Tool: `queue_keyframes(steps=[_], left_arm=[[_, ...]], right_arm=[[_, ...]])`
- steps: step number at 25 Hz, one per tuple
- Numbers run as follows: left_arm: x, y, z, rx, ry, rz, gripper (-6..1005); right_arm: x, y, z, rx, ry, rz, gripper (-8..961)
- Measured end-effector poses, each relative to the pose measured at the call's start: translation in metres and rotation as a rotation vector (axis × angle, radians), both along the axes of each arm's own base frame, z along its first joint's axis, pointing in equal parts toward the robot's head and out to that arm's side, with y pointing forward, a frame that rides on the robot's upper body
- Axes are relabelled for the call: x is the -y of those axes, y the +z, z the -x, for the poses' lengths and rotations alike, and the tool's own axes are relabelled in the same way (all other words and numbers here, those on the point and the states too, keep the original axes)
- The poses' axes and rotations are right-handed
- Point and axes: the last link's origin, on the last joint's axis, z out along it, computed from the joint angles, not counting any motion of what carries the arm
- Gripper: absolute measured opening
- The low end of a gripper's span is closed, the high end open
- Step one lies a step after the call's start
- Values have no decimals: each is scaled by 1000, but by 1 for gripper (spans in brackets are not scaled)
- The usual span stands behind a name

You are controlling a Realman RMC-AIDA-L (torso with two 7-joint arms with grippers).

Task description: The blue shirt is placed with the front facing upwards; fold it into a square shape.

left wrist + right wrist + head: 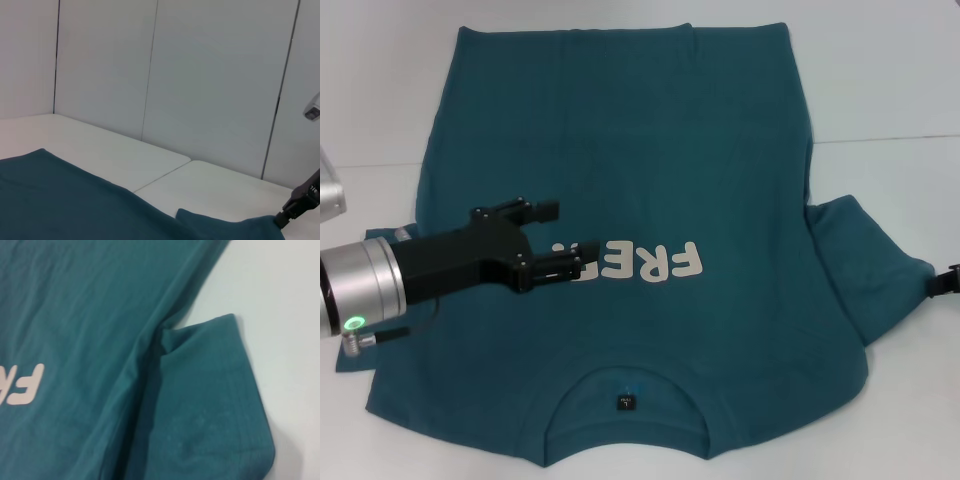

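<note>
Shirt: the blue shirt (650, 180) lies flat and face up across the white table (890, 70), collar toward the robot, hem at the far side.
Lettering: white "FREE!" print (650, 262) crosses the chest, reading upside down in the head view and partly covered by the left arm's fingers.
Collar: a round neckline (625, 395) with a small black neck tag (625, 403) sits at the near edge.
Sleeves: the sleeve (870, 270) on the robot's right is spread out on the table; the one on its left is mostly hidden under the left arm.
Left gripper: the left gripper (555, 240) reaches in from the left over the chest, its two black fingers (560, 268) spread apart with nothing between them, the nearer finger over the end of the lettering.
Right gripper: the right gripper (950, 282) shows only as a black tip at the right edge, closed on the sleeve cuff.
Right wrist view: the sleeve (215, 400) and side seam (145, 355) lie slightly wrinkled on the table.
Left wrist view: shirt fabric (65, 200) lies on the table before pale wall panels (215, 80).
</note>
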Motion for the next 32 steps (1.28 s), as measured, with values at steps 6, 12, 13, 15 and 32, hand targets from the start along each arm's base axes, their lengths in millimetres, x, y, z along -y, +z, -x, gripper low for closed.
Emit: queue_keyframes(steps=[6, 12, 13, 15, 32], left_arm=[[1, 0, 1, 2, 5, 0, 861], [1, -1, 2, 3, 7, 2, 861], [1, -1, 2, 3, 7, 2, 861], [1, -1, 2, 4, 8, 2, 862], [0, -3, 2, 4, 19, 2, 862]], right_arm=[[-2, 6, -9, 71, -12, -27, 49], [-4, 10, -15, 118, -17, -55, 55], [-5, 11, -17, 127, -18, -59, 57], [-5, 12, -18, 140, -20, -69, 59], [-13, 13, -19, 184, 8, -114, 79]])
